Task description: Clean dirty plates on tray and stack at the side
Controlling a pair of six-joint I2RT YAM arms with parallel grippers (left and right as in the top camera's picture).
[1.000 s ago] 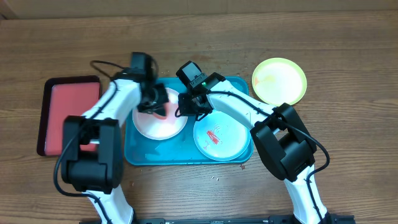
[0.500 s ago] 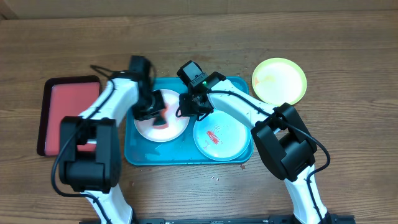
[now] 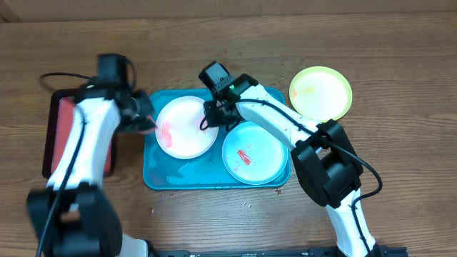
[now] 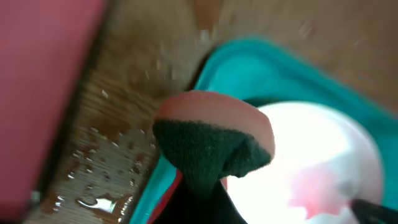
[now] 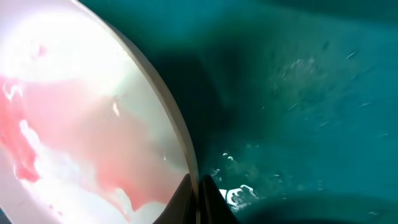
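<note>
The white plate (image 3: pixel 187 127) lies in the left half of the turquoise tray (image 3: pixel 214 178), with a red smear on its left side. My right gripper (image 3: pixel 212 118) is shut on its right rim; the right wrist view shows the fingers (image 5: pixel 198 190) pinching the rim of the smeared plate (image 5: pixel 81 112). My left gripper (image 3: pixel 145 120) is at the tray's left edge, shut on a pink and dark green sponge (image 4: pixel 211 143). The mint plate (image 3: pixel 253 153) with a red smear lies in the tray's right half. The yellow-green plate (image 3: pixel 320 93) sits on the table to the tray's right.
A dark-rimmed red tray (image 3: pixel 61 132) lies left of the turquoise tray, under the left arm. Water drops (image 4: pixel 93 186) wet the wood between the two trays. There is water on the tray floor (image 5: pixel 298 93).
My left gripper has moved left with the sponge, off the white plate to the tray's left edge. My right gripper has stayed on the plate's rim.
</note>
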